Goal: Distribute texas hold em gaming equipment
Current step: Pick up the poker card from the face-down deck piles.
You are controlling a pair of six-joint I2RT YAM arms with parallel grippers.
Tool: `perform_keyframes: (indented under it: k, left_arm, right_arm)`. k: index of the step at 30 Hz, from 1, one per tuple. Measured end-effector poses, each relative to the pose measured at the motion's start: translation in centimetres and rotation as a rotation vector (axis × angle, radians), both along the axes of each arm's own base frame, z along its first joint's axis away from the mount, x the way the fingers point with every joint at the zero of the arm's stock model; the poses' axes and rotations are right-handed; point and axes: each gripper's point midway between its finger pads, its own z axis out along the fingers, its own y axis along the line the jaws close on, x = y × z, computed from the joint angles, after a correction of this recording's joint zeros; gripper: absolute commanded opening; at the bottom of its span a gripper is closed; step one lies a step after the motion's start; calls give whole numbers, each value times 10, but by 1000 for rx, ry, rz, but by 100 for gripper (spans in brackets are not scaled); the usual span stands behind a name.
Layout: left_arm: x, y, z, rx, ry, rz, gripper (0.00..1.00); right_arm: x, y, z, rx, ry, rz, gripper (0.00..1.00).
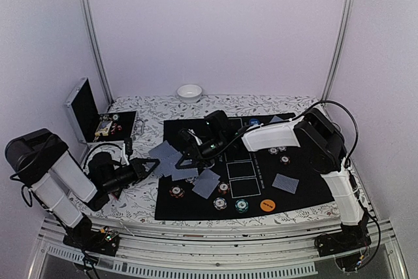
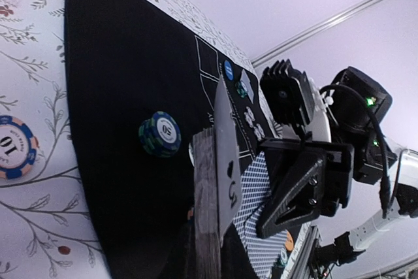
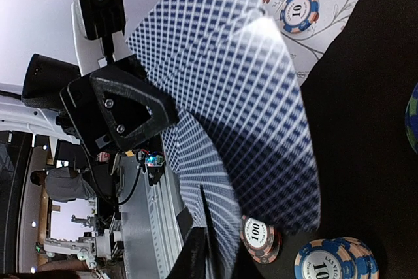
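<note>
My left gripper (image 1: 150, 166) is shut on a deck of grey-blue-backed playing cards (image 2: 206, 220), seen edge-on in the left wrist view. One card (image 2: 226, 142) sticks out past the deck, showing a spade. My right gripper (image 1: 187, 150) reaches across to it and looks shut on that card, whose back (image 3: 235, 96) fills the right wrist view. Loose cards lie on the black mat (image 1: 206, 184) (image 1: 285, 183). Chips sit near the mat's front (image 1: 176, 191) (image 1: 220, 203) (image 1: 241, 206), beside an orange disc (image 1: 266, 205). A green-blue 50 chip (image 2: 160, 134) lies on the mat.
A silver case (image 1: 85, 112) stands open at the back left. A white bowl (image 1: 189, 92) is at the back middle. The black mat (image 1: 307, 194) covers the table's right and middle. More chips (image 1: 273, 151) and a blue disc (image 1: 253, 122) lie farther back.
</note>
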Motion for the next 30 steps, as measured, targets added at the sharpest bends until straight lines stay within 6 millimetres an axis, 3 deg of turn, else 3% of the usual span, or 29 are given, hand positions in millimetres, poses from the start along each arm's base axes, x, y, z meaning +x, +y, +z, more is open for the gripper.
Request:
perform_keyframes:
  k: [6, 17, 23, 30]
  left_arm:
    - [4, 7, -7, 25, 13, 34, 0]
    - [3, 18, -20, 55, 48, 61, 0]
    - [-1, 27, -23, 63, 57, 81, 0]
    - [1, 39, -21, 93, 46, 114, 0]
  right_arm:
    - [-3, -3, -6, -17, 21, 2, 6]
    - [-6, -8, -16, -44, 39, 1, 11]
    - [-4, -12, -20, -58, 41, -5, 3]
    - [-4, -16, -23, -76, 46, -6, 2]
